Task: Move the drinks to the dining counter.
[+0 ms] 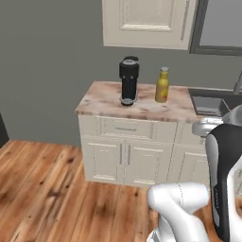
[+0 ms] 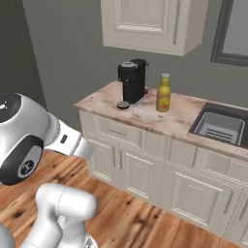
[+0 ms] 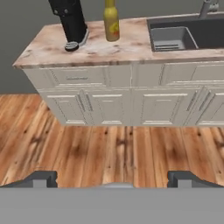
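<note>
On the marble bench (image 1: 104, 101), a black coffee machine (image 1: 128, 80) stands at the left. Just beside it to the right stands one upright mustard-yellow bottle (image 1: 162, 85) with a narrow neck, a grey cap and a red-yellow label. A sink (image 2: 217, 127) lies farther right. In the hand view the gripper (image 3: 112, 178) hangs over the wooden floor (image 3: 109, 153), well back from the bench, fingertips (image 3: 42, 178) wide apart and empty.
</note>
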